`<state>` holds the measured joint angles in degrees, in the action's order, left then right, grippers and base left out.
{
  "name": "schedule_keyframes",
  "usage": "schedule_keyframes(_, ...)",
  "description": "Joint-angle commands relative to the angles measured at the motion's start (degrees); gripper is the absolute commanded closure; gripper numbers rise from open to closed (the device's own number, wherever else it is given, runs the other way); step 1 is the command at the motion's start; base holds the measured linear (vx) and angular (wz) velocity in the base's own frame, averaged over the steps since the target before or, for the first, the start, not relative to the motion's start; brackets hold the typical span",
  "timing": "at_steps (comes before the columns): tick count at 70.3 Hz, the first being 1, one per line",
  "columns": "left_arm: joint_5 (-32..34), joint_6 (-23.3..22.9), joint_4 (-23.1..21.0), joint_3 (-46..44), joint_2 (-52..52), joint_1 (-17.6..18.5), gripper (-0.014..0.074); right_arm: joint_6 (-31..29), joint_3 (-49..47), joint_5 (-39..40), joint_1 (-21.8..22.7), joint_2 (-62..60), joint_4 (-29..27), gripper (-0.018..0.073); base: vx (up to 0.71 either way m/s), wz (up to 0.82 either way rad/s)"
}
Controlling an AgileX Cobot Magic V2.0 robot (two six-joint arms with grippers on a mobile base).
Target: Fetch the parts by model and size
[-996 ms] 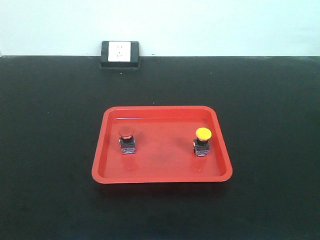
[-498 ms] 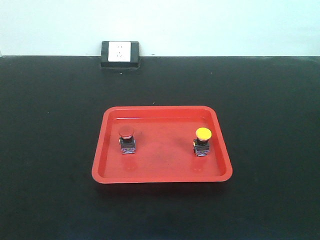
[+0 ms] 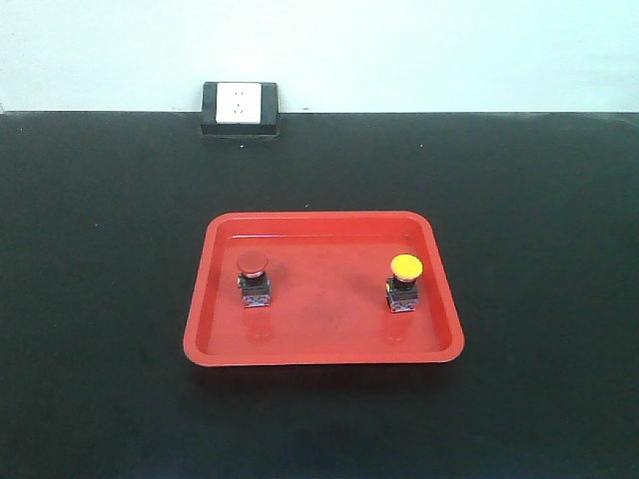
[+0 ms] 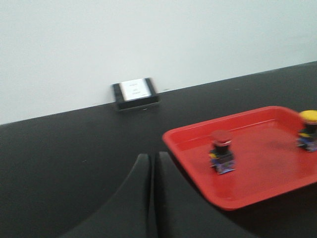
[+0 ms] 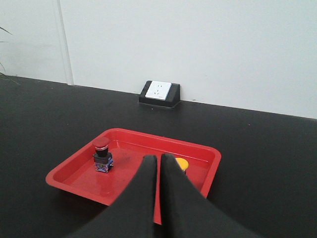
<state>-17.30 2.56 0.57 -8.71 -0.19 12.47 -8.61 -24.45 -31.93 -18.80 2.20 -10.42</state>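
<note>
Two parts stand upright in a red tray [image 3: 319, 355]. The red-capped switch [image 3: 254, 277] is on its left side and the yellow-capped switch [image 3: 404, 281] on its right, both on dark bases with blue markings. No gripper shows in the front view. In the blurred left wrist view my left gripper [image 4: 153, 157] is shut and empty, left of the tray [image 4: 223, 120], with the red-capped switch [image 4: 222, 151] and the yellow-capped switch [image 4: 309, 130] to its right. My right gripper [image 5: 158, 158] is shut and empty, above the tray's near side [image 5: 163, 138]. Its fingertips partly hide the yellow-capped switch [image 5: 182, 163]; the red-capped switch [image 5: 102, 156] sits left.
The tray lies on a black tabletop [image 3: 100, 249]. A black-framed white wall socket [image 3: 240, 108] sits at the table's far edge against a pale wall; it also shows in both wrist views, socket [image 4: 136, 91] and socket [image 5: 160, 92].
</note>
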Motion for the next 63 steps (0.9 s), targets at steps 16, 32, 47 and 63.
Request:
schedule_keyframes(16,16.85,-0.11,-3.64,10.56,-1.47,-10.17,0.0603,-0.47,-1.35,3.88,0.17,0.67,-0.13,0.0569,0.0,0.0)
schedule_keyframes(32,17.94,-0.33,-4.35,10.46,-1.47,-10.86,0.0603,-0.47,-1.35,3.86,0.17,0.67,-0.13,0.0569,0.0,0.0)
schedule_keyframes(47,17.88,-0.33,-4.1,10.41,-1.47,-10.86,0.0603,-0.47,-1.35,3.88,0.17,0.67,-0.13,0.0569,0.0,0.0)
schedule_keyframes(63,17.88,-0.33,-4.1,10.41,-1.41,-10.86,0.0603,-0.47,-1.35,3.88,0.17,0.67,-0.13,0.0569,0.0,0.0)
